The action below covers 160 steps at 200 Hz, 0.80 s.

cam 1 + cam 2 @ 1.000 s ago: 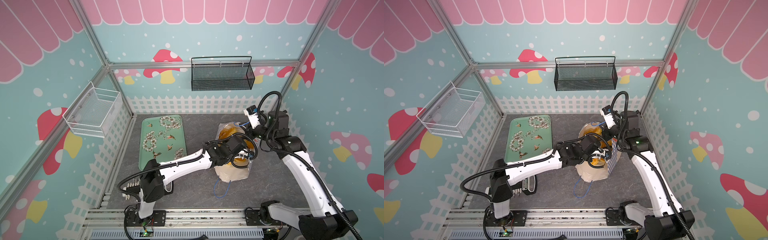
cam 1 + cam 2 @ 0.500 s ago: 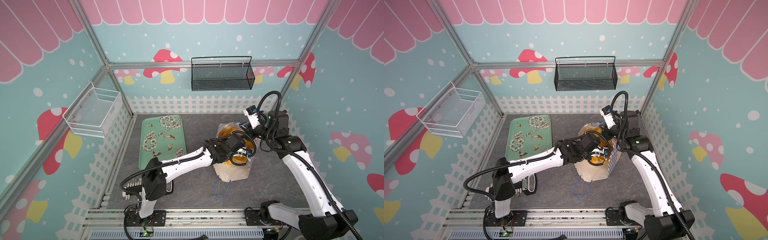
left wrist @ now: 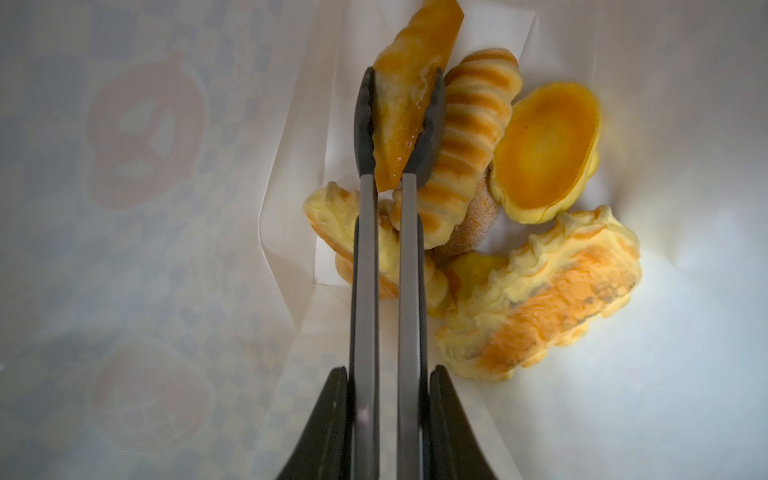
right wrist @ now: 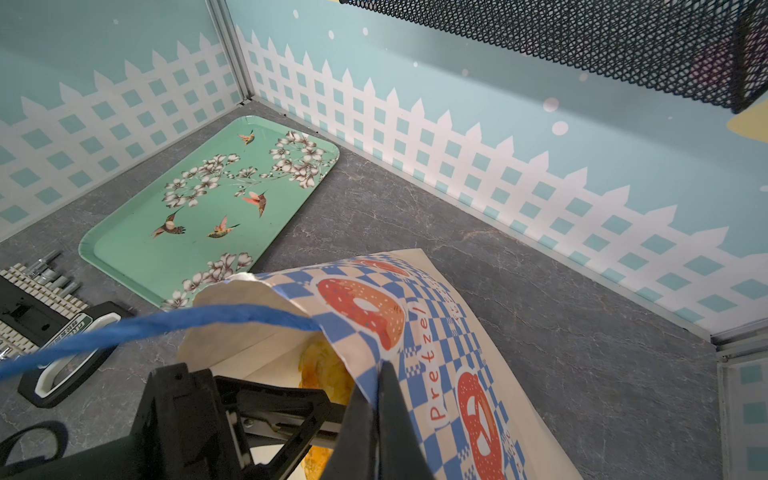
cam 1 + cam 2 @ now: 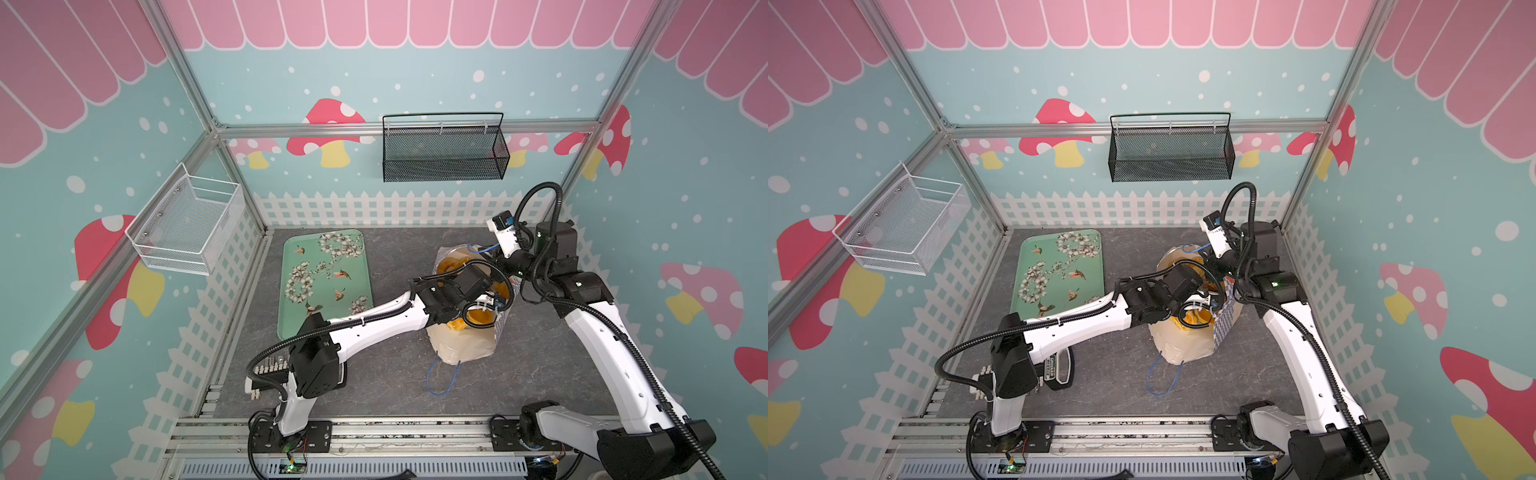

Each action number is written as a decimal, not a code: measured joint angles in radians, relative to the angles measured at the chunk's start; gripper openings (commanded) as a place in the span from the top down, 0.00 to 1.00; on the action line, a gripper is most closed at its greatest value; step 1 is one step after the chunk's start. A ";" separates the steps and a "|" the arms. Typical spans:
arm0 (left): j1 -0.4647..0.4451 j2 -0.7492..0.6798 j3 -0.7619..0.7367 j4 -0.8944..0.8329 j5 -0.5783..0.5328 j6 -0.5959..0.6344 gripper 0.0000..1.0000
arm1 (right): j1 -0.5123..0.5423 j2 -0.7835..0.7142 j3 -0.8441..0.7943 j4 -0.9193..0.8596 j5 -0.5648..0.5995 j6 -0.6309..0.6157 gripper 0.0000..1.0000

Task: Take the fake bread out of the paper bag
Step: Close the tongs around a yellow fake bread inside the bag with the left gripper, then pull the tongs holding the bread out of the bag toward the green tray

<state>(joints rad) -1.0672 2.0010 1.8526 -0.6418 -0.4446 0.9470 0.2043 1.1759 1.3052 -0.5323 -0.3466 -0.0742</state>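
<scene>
The paper bag [image 5: 461, 349] stands mid-table with its mouth open; in the right wrist view its checkered band [image 4: 457, 316] shows. My right gripper [image 4: 376, 374] is shut on the bag's rim. My left gripper [image 3: 388, 374] reaches into the bag from above and is shut on grey tongs [image 3: 365, 291]. The tong tips pinch a golden wedge of fake bread [image 3: 409, 83]. More fake bread lies on the bag's floor: a ribbed loaf [image 3: 469, 137], a round tart [image 3: 544, 149] and a long pastry [image 3: 548, 299].
A green flowered tray [image 5: 324, 274] lies left of the bag. A black mesh basket [image 5: 442, 153] hangs on the back wall and a white wire basket [image 5: 187, 226] on the left wall. One blue cord handle [image 5: 440, 378] trails in front of the bag.
My left gripper has squeezed the tongs together on the wedge of bread. The left arm has shifted slightly over the bag's mouth. The right arm has not moved.
</scene>
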 measured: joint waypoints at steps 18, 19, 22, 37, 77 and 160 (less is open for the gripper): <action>-0.001 -0.013 -0.007 -0.001 0.000 0.000 0.95 | 0.000 0.000 0.000 0.001 0.006 0.000 1.00; -0.001 -0.013 -0.008 -0.001 0.000 0.000 0.95 | 0.000 0.000 0.000 0.001 0.006 0.000 1.00; -0.001 -0.016 -0.009 -0.001 0.000 0.000 0.95 | 0.000 0.000 0.000 0.001 0.009 0.000 1.00; -0.001 -0.037 -0.021 -0.003 -0.001 0.002 0.97 | 0.000 0.000 0.000 0.003 0.018 0.000 1.00; -0.014 -0.116 -0.060 -0.014 -0.015 0.007 1.00 | 0.001 -0.001 0.000 0.014 0.063 0.008 1.00; -0.131 -0.391 -0.294 -0.014 -0.145 -0.013 1.00 | 0.001 -0.024 -0.012 0.036 0.220 0.070 1.00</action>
<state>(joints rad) -1.1980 1.6100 1.5589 -0.6563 -0.5896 0.9340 0.2050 1.1515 1.2934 -0.4961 -0.1268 -0.0044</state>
